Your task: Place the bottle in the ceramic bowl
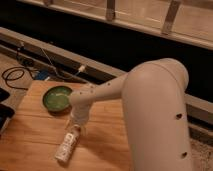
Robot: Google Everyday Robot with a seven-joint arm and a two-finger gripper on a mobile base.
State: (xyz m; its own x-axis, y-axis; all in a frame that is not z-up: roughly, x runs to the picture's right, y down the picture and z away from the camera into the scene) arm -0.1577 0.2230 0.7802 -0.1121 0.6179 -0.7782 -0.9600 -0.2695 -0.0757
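The white bottle point(67, 145) lies on its side on the wooden table point(30, 140), near the front, its cap end pointing up toward the arm. The green ceramic bowl point(56, 97) stands on the table at the back left and holds nothing. My gripper point(75, 126) hangs from the white arm point(150, 100) directly over the bottle's upper end, down close to it. The bowl is a short way up and to the left of the gripper.
Black cables point(20, 75) and a blue object point(42, 76) lie on the floor behind the table's back left. A dark object point(4, 112) sits at the table's left edge. A metal rail point(125, 25) runs along the back wall.
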